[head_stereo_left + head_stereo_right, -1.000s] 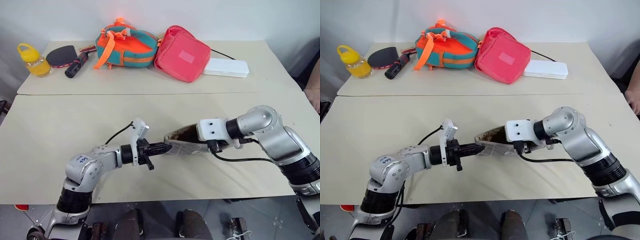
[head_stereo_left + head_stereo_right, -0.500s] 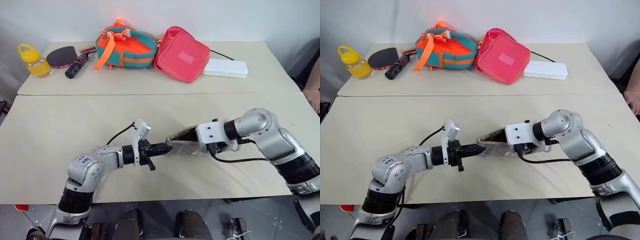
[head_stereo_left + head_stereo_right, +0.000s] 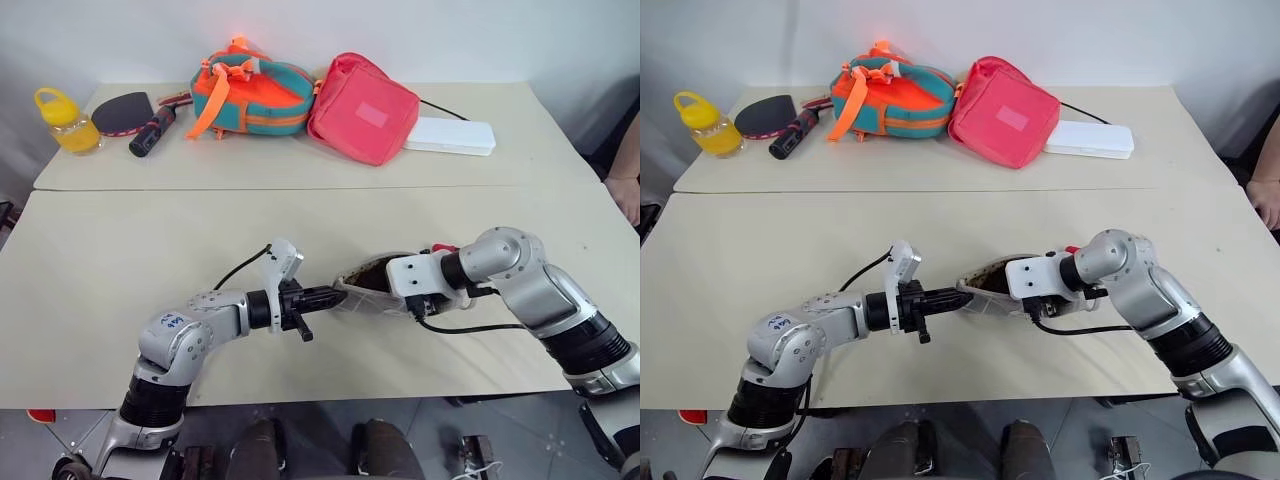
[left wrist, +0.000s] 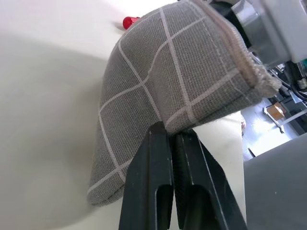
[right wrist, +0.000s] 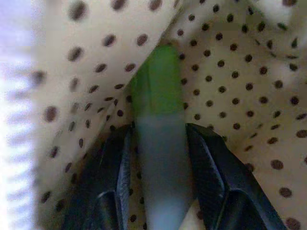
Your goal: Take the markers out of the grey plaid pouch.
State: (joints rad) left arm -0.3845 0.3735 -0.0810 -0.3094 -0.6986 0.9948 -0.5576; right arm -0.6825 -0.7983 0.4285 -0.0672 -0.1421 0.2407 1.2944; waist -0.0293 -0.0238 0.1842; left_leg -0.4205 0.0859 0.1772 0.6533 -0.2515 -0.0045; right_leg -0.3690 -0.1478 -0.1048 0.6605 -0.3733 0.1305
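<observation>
Left claw (image 3: 330, 296): clenched tight on the pouch's left edge, fingers (image 4: 158, 191) pressed together on the fabric, pointing right, low over the near bench (image 3: 120, 290).
Pouch (image 3: 365, 285): grey plaid, mid-bench between the two arms, mouth gaping upward, dark opening showing; left wrist view shows the white grid lines and the stitched rim.
Right claw (image 5: 160, 158): buried in the pouch mouth, reaching in from the right and pointing down-left; its two fingers (image 5: 115, 177) sit either side of the green marker.
Green marker (image 5: 156, 91): inside the pouch against the spotted lining, green end poking out past the fingertips, pale barrel between the fingers.
Red marker (image 4: 129, 22): a red tip shows on the bench just beyond the pouch's far edge; a red speck (image 3: 443, 247) also shows by the right wrist. How much of it is out of the pouch, cannot tell.
Far bench (image 3: 300, 160): separate top, butted against the near one.
Backpack (image 3: 250, 95): teal and orange, far centre-left.
Pink bag (image 3: 362, 108): touching the backpack's right side.
White case (image 3: 450, 135): flat, just right of the pink bag.
Paddle (image 3: 130, 115): far left, reddish handle pointing right.
Yellow bottle (image 3: 62, 120): far left corner, left of the paddle.
Person's hand (image 3: 628, 195): at the right edge, well apart from the pouch.
</observation>
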